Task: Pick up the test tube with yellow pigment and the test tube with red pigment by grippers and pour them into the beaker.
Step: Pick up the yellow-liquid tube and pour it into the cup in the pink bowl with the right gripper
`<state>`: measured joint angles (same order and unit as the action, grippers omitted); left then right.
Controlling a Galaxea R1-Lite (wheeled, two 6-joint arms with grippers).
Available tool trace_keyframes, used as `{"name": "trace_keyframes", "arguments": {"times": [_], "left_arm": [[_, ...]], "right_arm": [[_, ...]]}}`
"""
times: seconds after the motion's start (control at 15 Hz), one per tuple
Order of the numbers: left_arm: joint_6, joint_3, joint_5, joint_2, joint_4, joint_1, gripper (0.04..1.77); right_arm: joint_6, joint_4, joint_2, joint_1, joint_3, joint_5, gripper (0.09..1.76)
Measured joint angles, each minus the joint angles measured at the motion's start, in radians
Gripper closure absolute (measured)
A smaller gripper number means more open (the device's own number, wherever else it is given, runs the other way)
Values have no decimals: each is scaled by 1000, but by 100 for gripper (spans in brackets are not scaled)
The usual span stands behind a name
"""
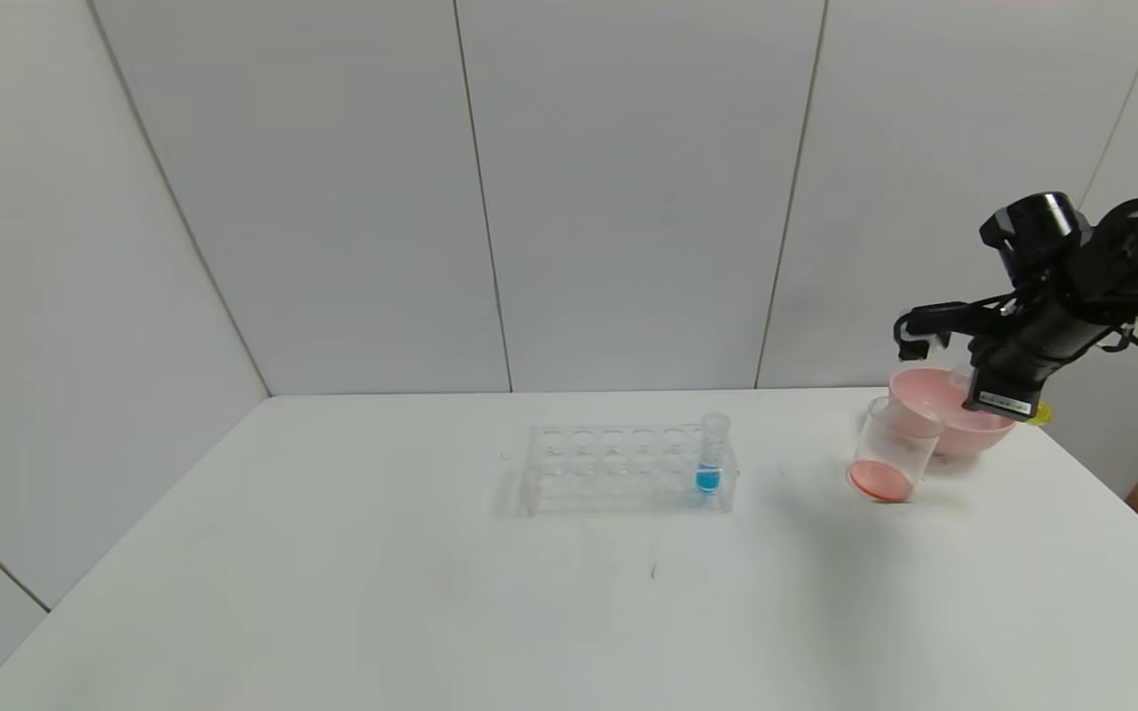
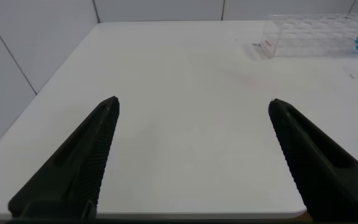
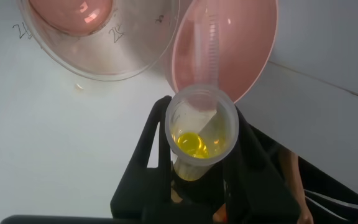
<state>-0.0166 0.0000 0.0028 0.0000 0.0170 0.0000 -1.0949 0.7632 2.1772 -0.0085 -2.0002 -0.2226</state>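
While its handwritten marks stay unreadable, beaker (image 1: 893, 461) holds red, right claw (image 3: 199, 177) clamps yellow tube (image 3: 202, 134), left claw (image 2: 191, 155) wide.

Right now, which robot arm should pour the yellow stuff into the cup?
The right one, most likely. The right gripper is shut on the test tube with yellow pigment, right by the beaker. The left gripper hangs open, empty, across the table.

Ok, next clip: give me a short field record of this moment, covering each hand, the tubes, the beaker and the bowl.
right hand: shut on yellow tube, beside the pink bowl
left hand: open, over bare table, holding nothing
beaker: orange-red liquid at bottom, in front of bowl
rack: holds only the blue tube
another tube: lies in the bowl
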Motion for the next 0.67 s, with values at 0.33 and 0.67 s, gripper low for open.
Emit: {"name": "trace_keyframes", "arguments": {"times": [0.33,0.67], "left_arm": [[0,0,0,0,0,0,9],[0,0,0,0,0,0,9]], "right_arm": [[-48,4,5,21,0,-101,132],[-74,2,19,46,0,-193,132]]}}
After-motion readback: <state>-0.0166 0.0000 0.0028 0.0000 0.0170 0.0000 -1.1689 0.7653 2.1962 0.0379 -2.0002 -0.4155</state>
